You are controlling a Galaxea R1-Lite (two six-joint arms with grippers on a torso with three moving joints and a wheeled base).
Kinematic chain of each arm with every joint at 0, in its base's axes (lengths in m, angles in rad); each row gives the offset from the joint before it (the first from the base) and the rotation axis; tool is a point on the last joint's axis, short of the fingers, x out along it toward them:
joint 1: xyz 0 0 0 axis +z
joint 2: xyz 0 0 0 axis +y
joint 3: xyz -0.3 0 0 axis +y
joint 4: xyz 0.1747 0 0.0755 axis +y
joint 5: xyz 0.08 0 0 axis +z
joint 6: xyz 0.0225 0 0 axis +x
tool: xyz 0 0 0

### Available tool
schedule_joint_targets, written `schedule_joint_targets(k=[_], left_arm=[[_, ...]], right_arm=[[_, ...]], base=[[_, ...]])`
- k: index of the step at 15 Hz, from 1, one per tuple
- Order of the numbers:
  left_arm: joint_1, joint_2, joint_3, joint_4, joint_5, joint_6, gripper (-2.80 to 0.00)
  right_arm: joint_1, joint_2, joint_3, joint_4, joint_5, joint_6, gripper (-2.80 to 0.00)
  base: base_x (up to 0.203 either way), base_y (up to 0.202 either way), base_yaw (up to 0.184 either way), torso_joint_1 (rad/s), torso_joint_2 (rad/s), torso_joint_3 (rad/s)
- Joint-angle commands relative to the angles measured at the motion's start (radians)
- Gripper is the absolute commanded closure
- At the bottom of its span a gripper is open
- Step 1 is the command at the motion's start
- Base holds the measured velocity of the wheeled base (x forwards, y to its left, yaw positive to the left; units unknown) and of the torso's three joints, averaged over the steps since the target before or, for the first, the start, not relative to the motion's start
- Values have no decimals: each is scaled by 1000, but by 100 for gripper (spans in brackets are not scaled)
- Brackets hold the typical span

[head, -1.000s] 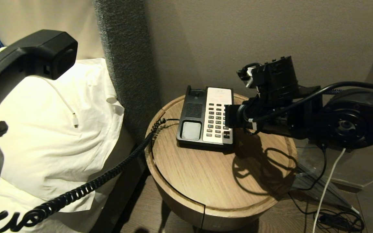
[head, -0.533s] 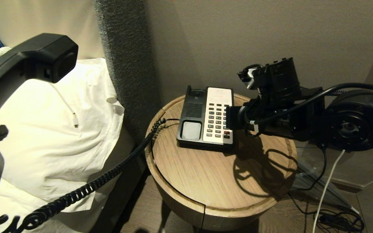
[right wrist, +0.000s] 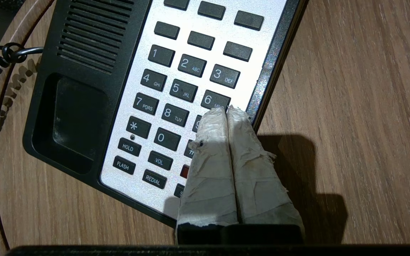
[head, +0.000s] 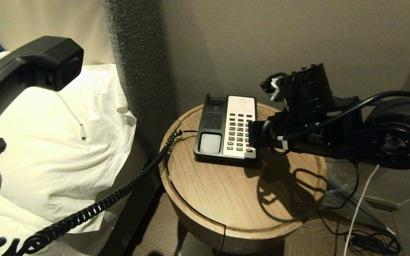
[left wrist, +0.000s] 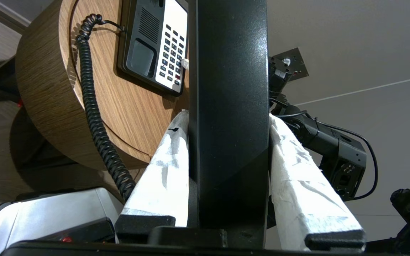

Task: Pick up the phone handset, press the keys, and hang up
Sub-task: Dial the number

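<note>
- Up at the left of the head view, off its cradle, the phone handset (head: pixel 30 67) is a long black plastic receiver with chunky squared ends; a black coiled cord (head: pixel 112 195) runs down from it to the phone base (head: pixel 226 129).
- The left gripper (left wrist: pixel 228 121) clamps the handset's shaft between its two white-wrapped fingers (left wrist: pixel 162 170), held over the bed side.
- The right gripper (right wrist: pixel 228 112) has its taped fingers pressed together with nothing between them, tips over the keypad (right wrist: pixel 176 99) at the edge of the 6 key; contact cannot be told.
- The base has a black speaker side, an empty cradle and a pale key panel.
- It sits on a round wooden table (head: pixel 233 199) by a grey wall, next to a white pillow (head: pixel 55 156) with a white cable (head: pixel 73 117) on it.
</note>
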Motion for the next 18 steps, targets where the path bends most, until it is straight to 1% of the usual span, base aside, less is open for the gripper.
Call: schedule_joint_targets(k=[1,7,11,18], left_arm=[[0,0,1,1,-1,-5,0],[0,-6,9,1,-1,-5,0],[0,-14,21,1,-1,-4,0],[0,-17,29,1,-1,-4,0]], right_arm=[[5,2,-4,-8,-1,2,0],[5,-9,9,-5,-1,2,0],[5,-16,86,-16,-1,-1,0],[5,-15,88,-17,-1,-8,0]], base=[[0,0,0,0,0,0],[0,0,0,0,0,0],[0,0,0,0,0,0],[0,0,0,0,0,0]])
